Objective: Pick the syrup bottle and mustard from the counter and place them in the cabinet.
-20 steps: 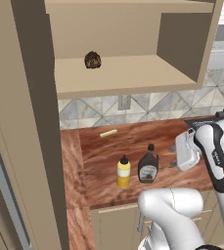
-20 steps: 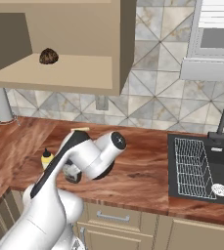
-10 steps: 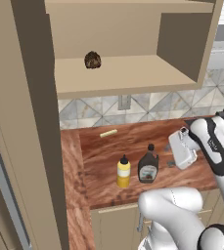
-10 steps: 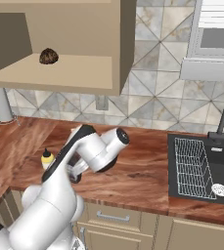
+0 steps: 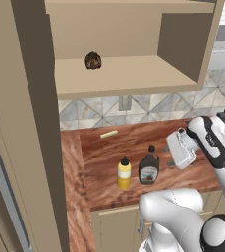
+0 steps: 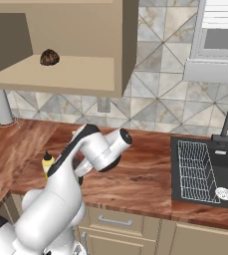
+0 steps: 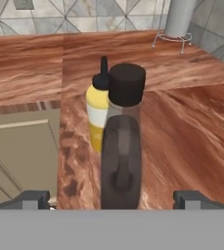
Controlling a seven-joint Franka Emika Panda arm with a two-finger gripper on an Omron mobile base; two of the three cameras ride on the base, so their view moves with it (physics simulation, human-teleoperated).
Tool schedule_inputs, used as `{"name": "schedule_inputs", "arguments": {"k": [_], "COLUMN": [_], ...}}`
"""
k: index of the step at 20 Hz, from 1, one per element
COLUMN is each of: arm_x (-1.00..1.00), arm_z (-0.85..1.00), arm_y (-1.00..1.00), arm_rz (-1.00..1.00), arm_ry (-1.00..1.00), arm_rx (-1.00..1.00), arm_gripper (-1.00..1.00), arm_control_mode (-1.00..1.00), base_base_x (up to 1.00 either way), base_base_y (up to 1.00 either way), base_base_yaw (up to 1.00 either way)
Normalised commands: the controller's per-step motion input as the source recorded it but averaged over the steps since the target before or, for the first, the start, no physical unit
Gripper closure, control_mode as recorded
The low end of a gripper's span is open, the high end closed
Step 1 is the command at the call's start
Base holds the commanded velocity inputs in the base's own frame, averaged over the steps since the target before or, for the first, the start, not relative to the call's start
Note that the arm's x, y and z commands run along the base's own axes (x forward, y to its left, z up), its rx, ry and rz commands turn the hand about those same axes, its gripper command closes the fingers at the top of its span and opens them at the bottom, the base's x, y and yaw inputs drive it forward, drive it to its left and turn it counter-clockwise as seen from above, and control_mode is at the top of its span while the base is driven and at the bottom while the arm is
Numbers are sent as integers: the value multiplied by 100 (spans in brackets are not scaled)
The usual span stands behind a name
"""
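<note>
Here, the syrup bottle (image 5: 149, 167) and mustard (image 5: 124, 173) stand side by side on the counter (image 5: 104, 152). Facing the syrup bottle, the gripper (image 5: 172, 153) is wide open and holds nothing.

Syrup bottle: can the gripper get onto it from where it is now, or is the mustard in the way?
Probably yes. The open gripper faces the syrup bottle head-on in the hand view, fingertips spread wider than the bottle. The mustard stands behind it on the far side, so nothing blocks the approach.

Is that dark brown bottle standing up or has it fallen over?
Upright: the syrup bottle stands on the counter, black cap on top, beside the mustard.
</note>
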Motion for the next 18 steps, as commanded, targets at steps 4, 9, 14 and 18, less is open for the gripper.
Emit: {"name": "schedule_inputs", "arguments": {"k": [4, 9, 14, 18], "arm_x": [0, 2, 10, 15], "arm_z": [-20, -17, -11, -9], "arm_y": [24, 28, 17, 13], "arm_rz": [0, 0, 0, 0], "arm_ry": [0, 0, 0, 0], "arm_rx": [0, 0, 0, 0], "arm_gripper": [-100, -100, -100, -100], "arm_control_mode": [-100, -100, -100, -100], "base_base_x": [0, 0, 0, 0], "base_base_y": [0, 0, 0, 0], "base_base_yaw": [0, 0, 0, 0]}}
